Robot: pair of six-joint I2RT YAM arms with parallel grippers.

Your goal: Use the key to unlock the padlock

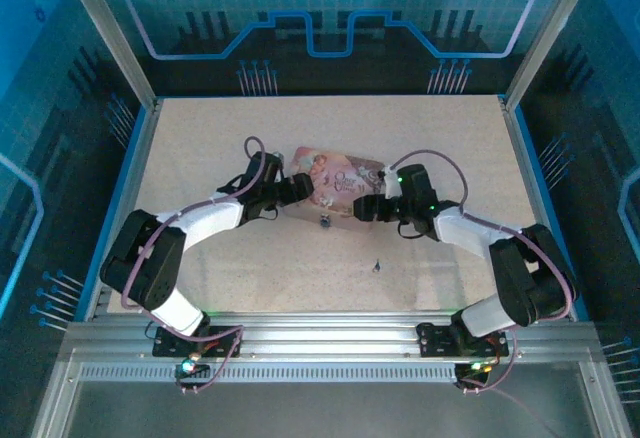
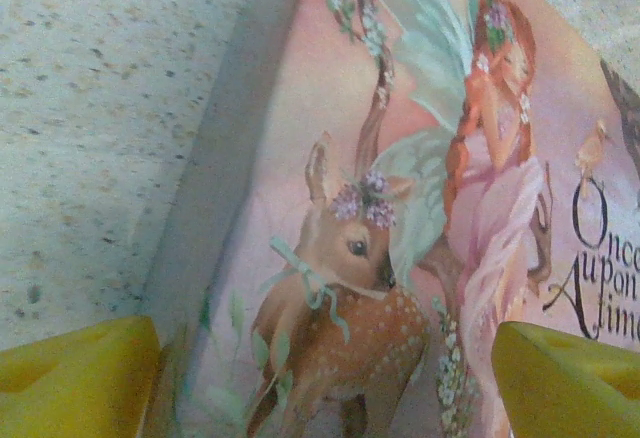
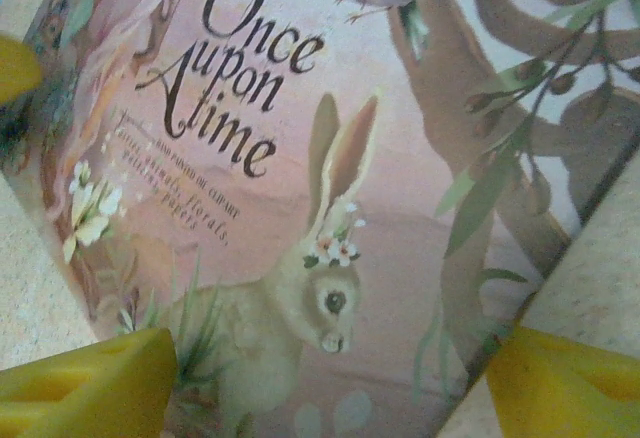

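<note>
Nearest, along the bottom of the top view: aluminium rail point(image 1: 320, 333) with both arm bases bolted on. Beyond it is the speckled beige table point(image 1: 250, 278), with blue walls around.

Left arm point(image 1: 190, 228) and right arm point(image 1: 490, 238), white and black, bend inward toward mid-table and meet at opposite ends of the pink tin point(image 1: 335, 178). The tin lies flat and slightly angled. Its lid has a fairy, a deer, a rabbit and "Once upon a time" lettering.

Left gripper point(image 2: 325, 383): jaws spread wide over the tin's left end. One yellow fingertip point(image 2: 80, 378) is at the tin's side edge, the other above the lid. Nothing is clamped. Right gripper point(image 3: 330, 383): jaws also wide apart, the tin's corner between the yellow fingertips point(image 3: 90, 383). No grip shows, and I cannot tell whether they touch the tin.

Padlock point(image 1: 325, 223): tiny dark grey blob on the tin's near side face, between the two grippers. Too small to make out the shackle or whether it is latched.

Key point(image 1: 377, 265): tiny dark sliver lying loose on the table, nearer the bases than the padlock and off to its right. It is apart from the padlock and from both grippers.
</note>
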